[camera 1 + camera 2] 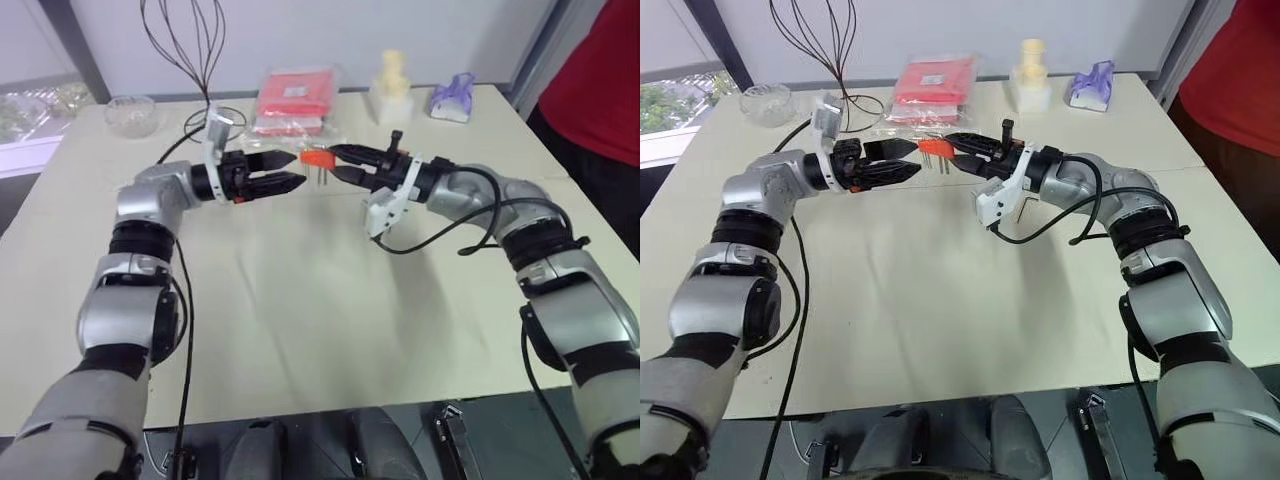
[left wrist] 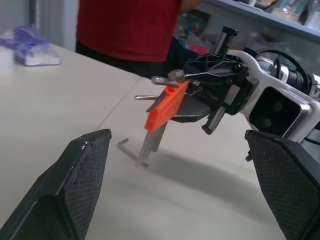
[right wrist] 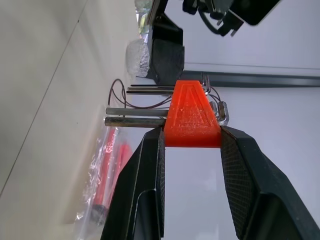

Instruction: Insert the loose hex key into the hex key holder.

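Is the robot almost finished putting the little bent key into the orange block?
Not yet. Done: the right gripper has lifted the hex key holder off the table, its jaws clamped on the orange block. In hand: the left gripper hangs beside it, jaws open and empty. Left: the loose hex key lies on the table under the holder. It has to be picked up and pushed in.

Right gripper (image 1: pixel 337 166) holds the hex key holder (image 1: pixel 316 158) facing the open-fingered left gripper (image 1: pixel 291 171).
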Controlling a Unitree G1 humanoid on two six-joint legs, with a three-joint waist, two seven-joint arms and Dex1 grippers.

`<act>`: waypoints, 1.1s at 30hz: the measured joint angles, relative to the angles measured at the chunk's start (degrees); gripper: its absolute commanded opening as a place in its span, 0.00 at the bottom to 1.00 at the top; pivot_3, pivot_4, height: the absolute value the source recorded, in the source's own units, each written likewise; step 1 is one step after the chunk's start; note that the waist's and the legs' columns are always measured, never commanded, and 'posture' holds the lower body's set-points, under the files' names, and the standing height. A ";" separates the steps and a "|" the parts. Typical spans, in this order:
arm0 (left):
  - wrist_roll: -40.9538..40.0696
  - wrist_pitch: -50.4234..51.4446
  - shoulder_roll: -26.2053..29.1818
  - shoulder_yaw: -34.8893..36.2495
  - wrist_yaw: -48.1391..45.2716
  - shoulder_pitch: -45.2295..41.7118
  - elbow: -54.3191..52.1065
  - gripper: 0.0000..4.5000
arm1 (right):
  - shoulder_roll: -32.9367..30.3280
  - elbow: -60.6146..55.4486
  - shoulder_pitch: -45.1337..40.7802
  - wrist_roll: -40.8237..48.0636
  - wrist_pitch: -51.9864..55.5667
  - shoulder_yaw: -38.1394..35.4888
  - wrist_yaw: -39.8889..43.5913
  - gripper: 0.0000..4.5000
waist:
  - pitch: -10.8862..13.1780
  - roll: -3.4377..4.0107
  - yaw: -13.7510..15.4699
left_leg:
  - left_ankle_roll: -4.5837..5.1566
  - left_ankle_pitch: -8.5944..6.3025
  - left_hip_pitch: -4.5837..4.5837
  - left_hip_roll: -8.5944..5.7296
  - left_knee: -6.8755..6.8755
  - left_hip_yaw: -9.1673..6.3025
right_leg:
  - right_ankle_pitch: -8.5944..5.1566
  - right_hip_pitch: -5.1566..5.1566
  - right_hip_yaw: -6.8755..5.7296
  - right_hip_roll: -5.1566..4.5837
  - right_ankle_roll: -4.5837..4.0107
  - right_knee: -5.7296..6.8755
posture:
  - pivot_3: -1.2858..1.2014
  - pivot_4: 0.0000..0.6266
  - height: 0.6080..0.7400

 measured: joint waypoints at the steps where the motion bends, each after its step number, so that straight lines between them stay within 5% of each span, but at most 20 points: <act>1: 0.35 -0.82 -0.68 -0.01 -0.23 -0.34 0.54 1.00 | -0.01 -0.31 0.68 0.38 0.00 0.00 0.19 0.22 | 0.00 0.00 -0.05 | 0.00 0.00 0.00 0.00 0.00 0.00 | 0.00 0.00 0.00 0.00 0.00 0.00 | 0.52 0.24 1.00; 11: 3.96 -7.44 -4.80 0.07 -0.82 -3.19 6.13 1.00 | 0.59 -2.71 3.64 4.01 0.51 0.17 4.84 0.22 | 0.00 0.00 -0.24 | 0.00 0.00 0.01 0.00 0.02 -0.02 | 0.00 -0.01 0.02 -0.02 0.01 0.01 | 0.52 0.24 1.00; 14: 4.63 -8.07 -5.13 0.09 -1.03 -3.19 7.00 0.85 | 0.60 -3.35 3.73 4.43 0.99 0.11 5.55 0.22 | 0.00 0.00 -0.24 | 0.00 0.00 0.01 0.00 0.03 -0.03 | 0.00 -0.01 0.03 -0.02 0.01 0.01 | 0.52 0.24 1.00; 21: 5.49 -8.50 -5.53 0.27 -1.79 -3.33 8.23 0.02 | 0.57 -4.90 4.13 5.71 1.23 0.07 6.22 0.22 | 0.00 0.00 -0.20 | 0.00 0.00 0.01 0.00 0.05 -0.05 | 0.00 -0.01 0.02 -0.03 0.02 0.02 | 0.52 0.24 1.00; 31: 6.73 -10.78 -5.90 0.28 -1.79 -3.50 8.88 0.01 | 0.60 -4.95 4.68 7.00 1.68 0.07 7.40 0.22 | 0.00 0.00 -0.20 | 0.00 0.00 0.00 -0.01 0.06 -0.04 | 0.00 -0.01 0.03 -0.04 0.02 0.02 | 0.52 0.24 1.00; 33: 6.85 -11.23 -6.03 0.29 -1.34 -3.50 8.92 0.00 | 0.60 -4.95 4.75 7.65 1.97 0.05 8.10 0.46 | 0.00 0.00 -0.16 | 0.00 0.00 0.00 -0.01 0.07 -0.05 | 0.00 -0.01 0.03 -0.04 0.02 0.03 | 0.52 0.24 1.00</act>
